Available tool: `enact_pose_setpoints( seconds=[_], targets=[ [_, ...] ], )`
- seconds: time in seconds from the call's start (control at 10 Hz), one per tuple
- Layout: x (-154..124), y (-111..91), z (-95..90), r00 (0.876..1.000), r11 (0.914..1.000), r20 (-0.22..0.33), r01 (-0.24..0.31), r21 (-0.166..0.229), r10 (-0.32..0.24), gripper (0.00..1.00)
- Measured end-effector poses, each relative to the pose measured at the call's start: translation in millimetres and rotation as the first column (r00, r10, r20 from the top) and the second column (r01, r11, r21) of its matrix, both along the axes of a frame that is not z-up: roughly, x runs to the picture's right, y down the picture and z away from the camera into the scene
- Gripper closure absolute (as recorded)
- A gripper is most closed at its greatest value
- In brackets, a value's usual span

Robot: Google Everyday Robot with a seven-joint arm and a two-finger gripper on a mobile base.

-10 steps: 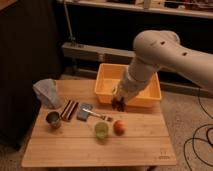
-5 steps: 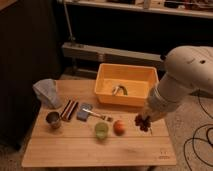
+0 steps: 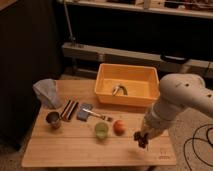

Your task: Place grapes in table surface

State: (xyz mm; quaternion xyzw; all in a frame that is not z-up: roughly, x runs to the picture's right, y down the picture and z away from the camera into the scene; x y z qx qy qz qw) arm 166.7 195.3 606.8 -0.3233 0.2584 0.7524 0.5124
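We see our claw (image 3: 140,134) closed around the grapes (image 3: 143,141), holding them over the right end of the tabletop (image 3: 75,145), near the round orange fruit (image 3: 119,127).

I see the table surface (image 3: 75,150) carrying a yellow tub (image 3: 125,100) at twelve o'clock, green cup (image 3: 101,131) mid-table; gripper (image 3: 142,136) clamps grapes (image 3: 143,141) at four o'clock.

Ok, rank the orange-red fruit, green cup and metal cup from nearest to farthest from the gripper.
The gripper hangs over the table near its front right corner in the camera view.
1. Orange-red fruit, just beside it.
2. Green cup, mid-table, front.
3. Metal cup, far left side.
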Motion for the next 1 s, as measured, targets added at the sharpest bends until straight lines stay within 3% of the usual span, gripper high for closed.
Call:
enact_pose_setpoints(
  seconds=[0.3, 0.5, 0.8, 0.9, 1.0],
  targets=[
    [-23.8, 21.9, 52.8, 1.000, 0.9991, 0.019, -0.005, -0.043, 0.005, 1.00],
    [-26.7, 27.7, 59.0, 1.000, 0.9982, 0.005, -0.013, -0.059, 0.013, 1.00],
    [-30.9, 22.9, 38.9, 0.999, 0.9966, -0.021, -0.038, -0.073, 0.037, 1.00],
    [-31.8, 17.0, 20.7, 0.998, 0.9952, -0.033, -0.055, -0.080, 0.053, 0.97],
    [-30.1, 12.1, 2.2, 0.996, 0.9932, -0.042, -0.077, -0.088, 0.074, 0.86]
  ],
)
